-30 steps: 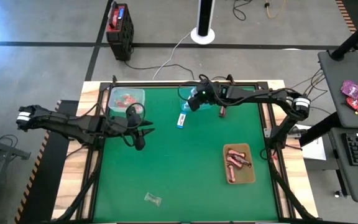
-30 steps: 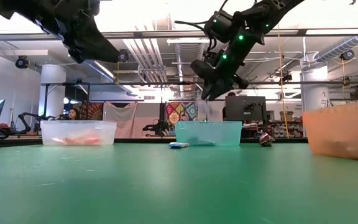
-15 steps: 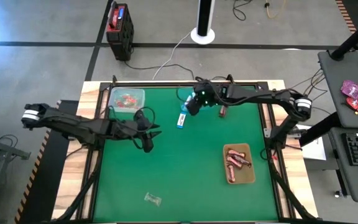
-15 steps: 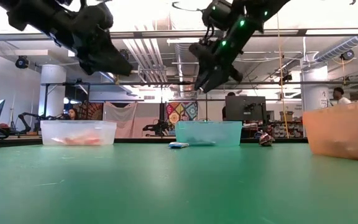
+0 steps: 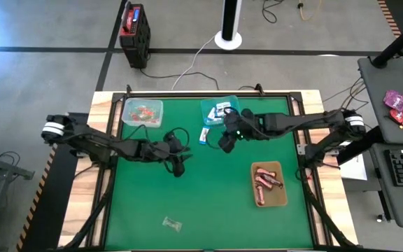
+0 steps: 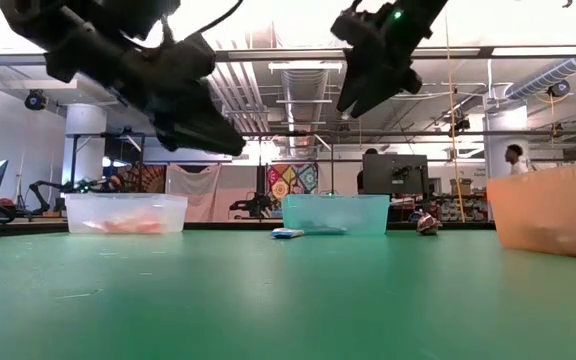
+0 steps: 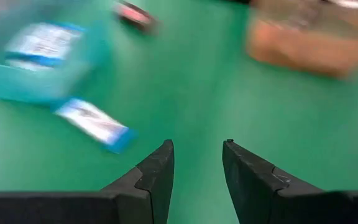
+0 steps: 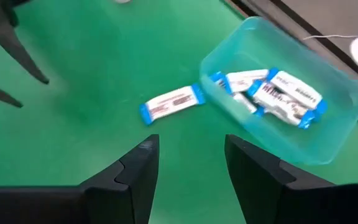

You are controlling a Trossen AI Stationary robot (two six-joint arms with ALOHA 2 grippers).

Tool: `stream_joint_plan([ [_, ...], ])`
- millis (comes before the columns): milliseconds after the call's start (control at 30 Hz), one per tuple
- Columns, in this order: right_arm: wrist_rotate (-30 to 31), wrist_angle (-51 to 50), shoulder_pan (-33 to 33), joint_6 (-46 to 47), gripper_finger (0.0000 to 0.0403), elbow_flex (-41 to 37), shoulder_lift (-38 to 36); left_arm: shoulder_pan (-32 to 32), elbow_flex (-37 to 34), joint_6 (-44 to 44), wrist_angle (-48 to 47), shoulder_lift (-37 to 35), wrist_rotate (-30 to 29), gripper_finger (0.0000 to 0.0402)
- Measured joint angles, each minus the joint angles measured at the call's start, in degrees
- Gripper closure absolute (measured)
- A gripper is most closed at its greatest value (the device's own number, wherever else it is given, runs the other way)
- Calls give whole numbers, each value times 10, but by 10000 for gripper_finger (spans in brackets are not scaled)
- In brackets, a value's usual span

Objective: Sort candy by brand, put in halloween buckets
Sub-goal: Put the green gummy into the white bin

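Note:
My left gripper is open and empty above the mat's middle left. My right gripper is open and empty, just near of the teal bucket, which holds white-and-blue packets. One white-and-blue packet lies flat on the mat beside that bucket. The mint bucket holds red-pink twists. The amber tray holds dark red-brown bars. A dark bar lies on the mat beyond the teal bucket in the left wrist view. A clear twist lies near the front edge.
The green mat is bordered by a wooden table edge. Both arms hang well above the mat in the low view. Open mat lies between the grippers and the amber tray and across the near half.
My left gripper has gone toward the table's right edge and a little nearer, clear of the mint bucket. My right gripper has gone from over the teal bucket toward the near edge, uncovering the packets in the bucket. No candy has moved.

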Motion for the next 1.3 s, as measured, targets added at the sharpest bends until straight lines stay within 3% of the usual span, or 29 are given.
stream_joint_plan([
  [100,0,-1,26,6,225,-3,0,-17,0,13,-20,0,116,280],
  [267,0,0,53,8,225,-5,0,-67,0,32,-97,-26,378,280],
  [333,0,3,59,12,225,-6,0,-97,0,33,-114,-33,407,280],
  [567,22,12,76,37,225,-18,0,-225,-2,29,-126,-6,336,277],
  [767,29,14,87,57,225,-25,0,-297,-1,-27,-117,41,233,240],
  [1033,30,24,94,65,225,-35,0,-333,43,-38,-78,114,180,191],
  [1300,29,24,98,62,225,-38,1,-332,73,-46,-77,169,162,222],
])
